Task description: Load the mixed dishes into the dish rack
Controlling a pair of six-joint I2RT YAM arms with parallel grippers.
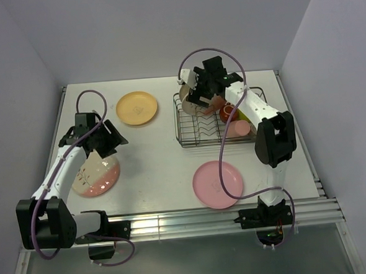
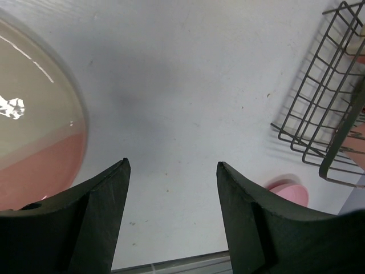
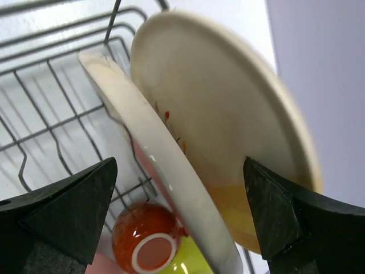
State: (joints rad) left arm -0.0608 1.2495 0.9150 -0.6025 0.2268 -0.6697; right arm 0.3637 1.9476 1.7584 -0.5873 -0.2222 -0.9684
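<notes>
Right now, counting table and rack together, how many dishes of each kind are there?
Plates: 5 (pink plate, yellow-orange plate, cream-and-pink plate on the table; cream-and-yellow plate, cream-rimmed plate in the dish rack)
Mugs: 1 (dark red mug)
Bowls: 1 (lime-yellow bowl)
Tumblers: 1 (salmon-pink tumbler)
Total: 8

dish rack [image 1: 198, 135] at two o'clock on the table [image 1: 159, 154], upright plate [image 3: 165, 171] and second plate [image 3: 228, 108] side by side in its nine o'clock end, mug [image 1: 227, 114] near its middle, tumbler [image 1: 241, 128] at its four o'clock, flat plate [image 1: 137, 107] at eleven, another plate [image 1: 97, 177] at eight, third plate [image 1: 218, 184] at five, before the rack
</notes>
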